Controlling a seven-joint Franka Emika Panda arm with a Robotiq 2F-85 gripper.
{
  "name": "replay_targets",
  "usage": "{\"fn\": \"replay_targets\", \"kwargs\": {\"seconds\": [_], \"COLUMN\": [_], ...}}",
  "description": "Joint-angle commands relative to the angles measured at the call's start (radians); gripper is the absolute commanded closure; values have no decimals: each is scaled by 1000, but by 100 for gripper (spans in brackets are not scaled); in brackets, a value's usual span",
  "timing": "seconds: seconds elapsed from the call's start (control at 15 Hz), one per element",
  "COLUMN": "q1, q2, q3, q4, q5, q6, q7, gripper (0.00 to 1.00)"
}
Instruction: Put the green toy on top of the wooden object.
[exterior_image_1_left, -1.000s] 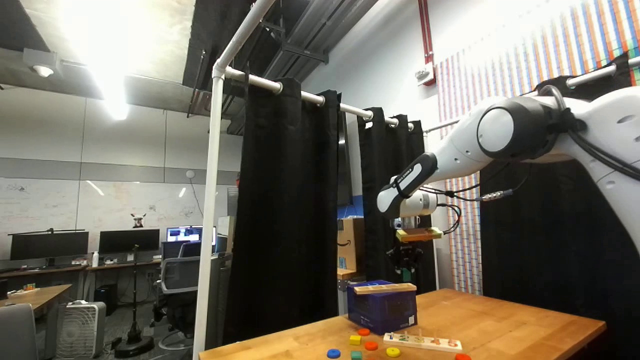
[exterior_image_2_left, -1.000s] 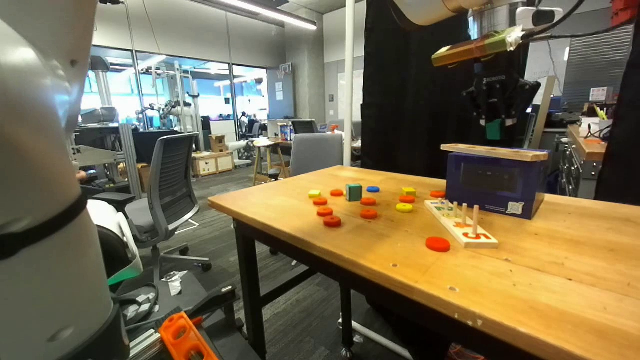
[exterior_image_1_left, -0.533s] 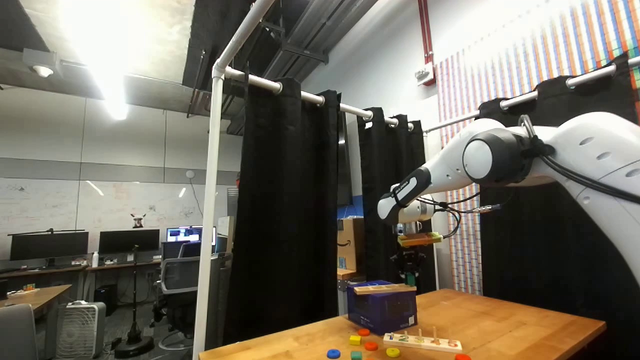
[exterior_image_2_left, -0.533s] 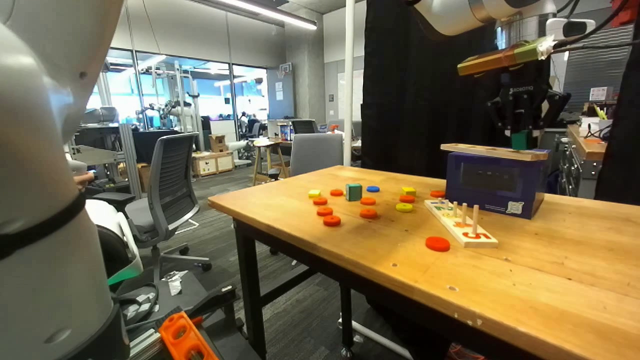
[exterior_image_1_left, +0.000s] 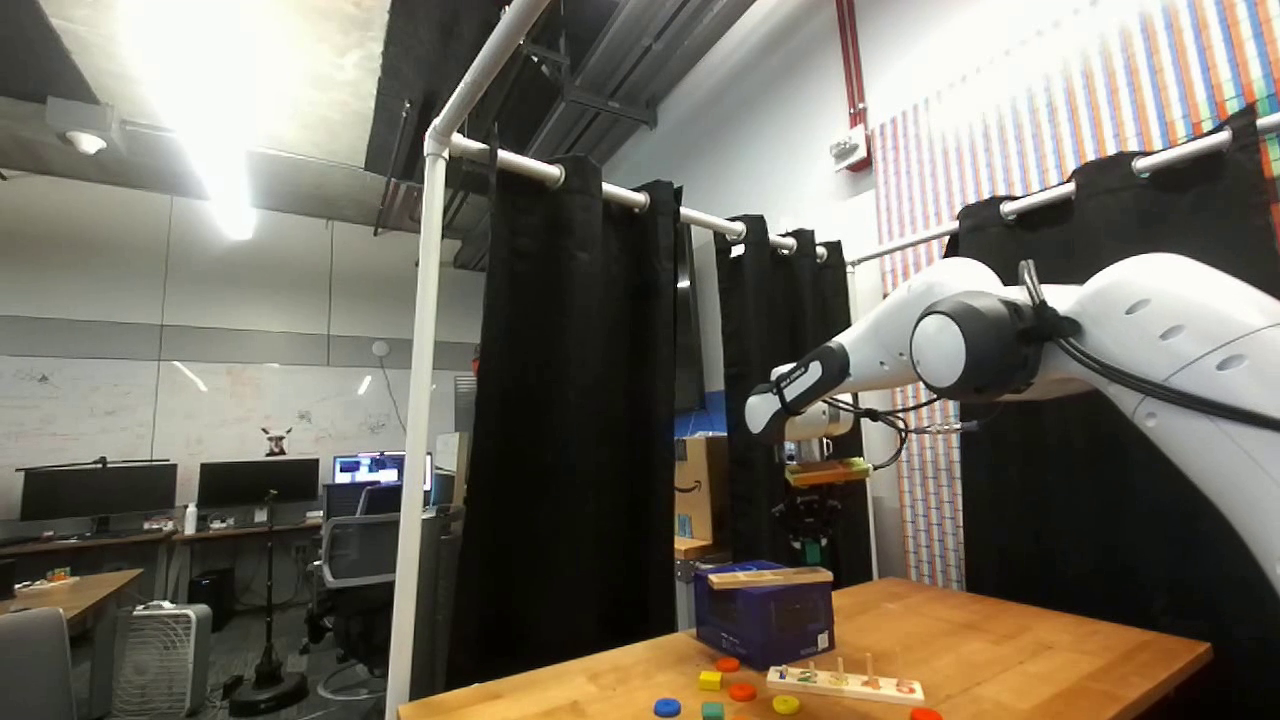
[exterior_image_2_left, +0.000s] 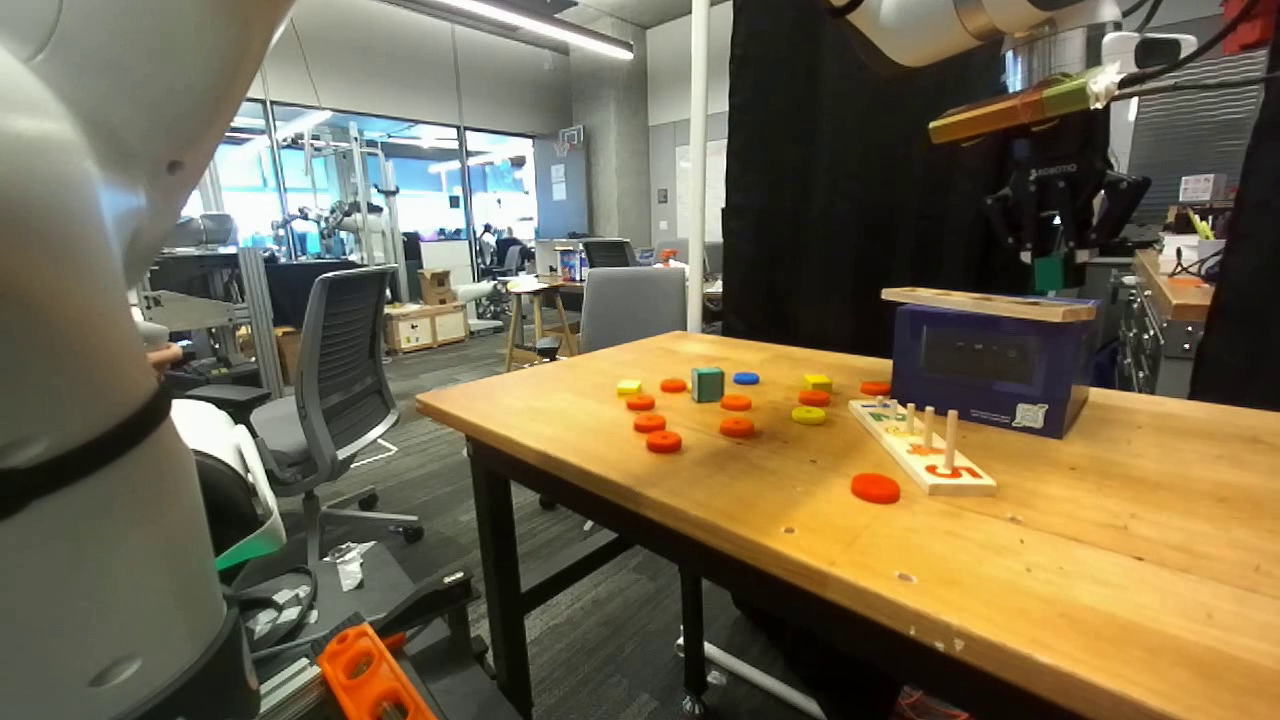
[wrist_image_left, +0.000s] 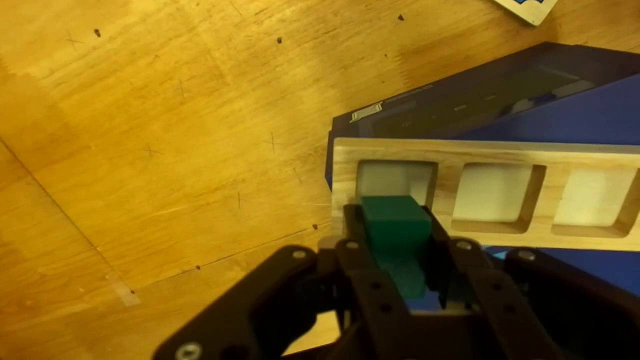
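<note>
While your fingers (wrist_image_left: 439, 237) clamp the green toy (wrist_image_left: 397, 225) from both sides, parted only by its thickness, you have it just above one end of the tray (wrist_image_left: 444, 187) on the blue box (exterior_image_2_left: 965, 390).

discs (exterior_image_2_left: 664, 441): 11 | green blocks (exterior_image_2_left: 1049, 274): 2 | yellow blocks (exterior_image_2_left: 818, 383): 2 | wooden tray (wrist_image_left: 447, 192): 1 | pegboard (exterior_image_2_left: 908, 447): 1 | box (exterior_image_2_left: 985, 360): 1

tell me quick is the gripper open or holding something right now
Gripper: closed, holding a green block between its fingers.
</note>
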Motion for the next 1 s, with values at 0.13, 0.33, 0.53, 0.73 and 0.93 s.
{"fn": "replay_targets", "kwargs": {"seconds": [0.13,0.33,0.53,0.73,0.93], "q1": [-11,-17,-17,-15,-16], "q2": [56,64,66,69,70], "q3": [8,14,16,17,18], "q4": [103,107,109,112,114], "q5": [18,37,46,47,51], "q6": [-64,-95,-118,-127,-133], "q7": [-7,-11,-10,-7,-5], "gripper": [88,89,89,89,89]}}
